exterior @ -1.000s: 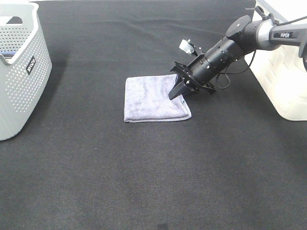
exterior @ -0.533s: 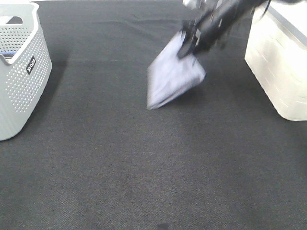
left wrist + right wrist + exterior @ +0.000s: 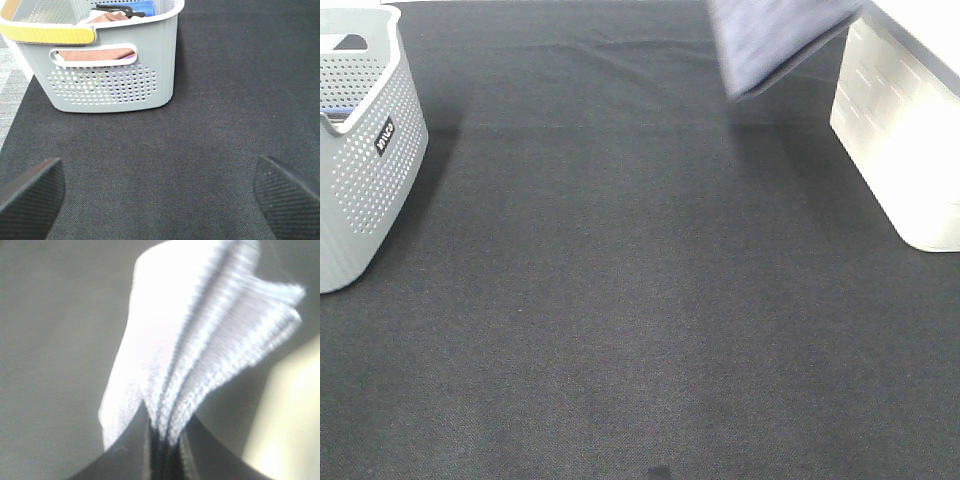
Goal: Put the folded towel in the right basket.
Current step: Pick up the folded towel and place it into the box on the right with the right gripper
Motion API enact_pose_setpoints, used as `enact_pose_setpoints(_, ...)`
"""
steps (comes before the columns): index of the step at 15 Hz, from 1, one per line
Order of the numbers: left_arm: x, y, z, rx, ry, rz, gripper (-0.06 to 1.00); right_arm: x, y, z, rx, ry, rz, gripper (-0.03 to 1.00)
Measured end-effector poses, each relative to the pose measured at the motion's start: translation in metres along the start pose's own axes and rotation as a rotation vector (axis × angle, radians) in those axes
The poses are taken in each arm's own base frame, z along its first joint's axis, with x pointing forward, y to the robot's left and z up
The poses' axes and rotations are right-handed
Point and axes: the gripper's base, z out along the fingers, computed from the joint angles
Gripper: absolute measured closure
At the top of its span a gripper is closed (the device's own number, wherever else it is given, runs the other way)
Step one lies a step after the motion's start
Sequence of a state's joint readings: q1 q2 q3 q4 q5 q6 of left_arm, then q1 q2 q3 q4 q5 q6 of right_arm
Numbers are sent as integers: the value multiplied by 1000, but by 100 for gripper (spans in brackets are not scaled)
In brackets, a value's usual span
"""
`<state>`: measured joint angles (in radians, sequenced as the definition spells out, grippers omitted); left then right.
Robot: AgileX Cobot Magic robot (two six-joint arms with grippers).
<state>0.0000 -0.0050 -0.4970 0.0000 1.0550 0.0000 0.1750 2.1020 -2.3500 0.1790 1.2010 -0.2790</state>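
The folded towel (image 3: 770, 40), pale lavender-grey, hangs in the air at the top of the exterior view, just left of the right basket (image 3: 910, 150), a white smooth-walled bin. My right gripper is out of the exterior view; in the right wrist view it (image 3: 162, 437) is shut on the towel (image 3: 200, 340), whose layered edges fan out from the jaws, with the bin's pale wall (image 3: 290, 415) beside it. My left gripper (image 3: 160, 187) is open and empty, its fingertips (image 3: 30, 187) high over the black cloth near the grey perforated basket.
The grey perforated basket (image 3: 360, 150) with a black label stands at the far left, holding cloths (image 3: 95, 52). The black table cloth (image 3: 620, 300) covers the whole surface.
My right gripper has lifted the towel off the table and carried it up and to the right, toward the white bin. The arm has left the exterior view.
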Motion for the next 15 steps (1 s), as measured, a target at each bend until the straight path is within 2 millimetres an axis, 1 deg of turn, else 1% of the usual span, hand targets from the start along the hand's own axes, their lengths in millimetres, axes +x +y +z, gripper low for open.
enact_pose_setpoints(1,0,0,0,0,0,0,-3,1,-14,-15,34,-14,32,90)
enact_pose_setpoints(2,0,0,0,0,0,0,-3,4,-33,-30,74,-24,69,90)
enact_pose_setpoints(3,0,0,0,0,0,0,-3,11,-60,-48,130,-40,138,90)
enact_pose_setpoints(4,0,0,0,0,0,0,-3,16,-78,-61,168,-53,189,90)
enact_pose_setpoints(6,0,0,0,0,0,0,-3,28,-108,-78,232,-65,269,90)
enact_pose_setpoints(7,0,0,0,0,0,0,-3,34,-122,-83,257,-65,298,90)
enact_pose_setpoints(8,0,0,0,0,0,0,-3,38,-130,-85,271,-62,315,90)
enact_pose_setpoints(10,0,0,0,0,0,0,-3,46,-140,-77,274,-33,338,90)
enact_pose_setpoints(11,0,0,0,0,0,0,-3,50,-143,-67,267,-7,347,90)
enact_pose_setpoints(12,0,0,0,0,0,0,-3,50,-143,-67,267,-7,347,90)
enact_pose_setpoints(13,0,0,0,0,0,0,-3,57,-149,-45,249,38,365,90)
enact_pose_setpoints(14,0,0,0,0,0,0,-3,61,-153,-32,239,61,387,88)
enact_pose_setpoints(15,0,0,0,0,0,0,-3,65,-155,-20,226,82,400,83)
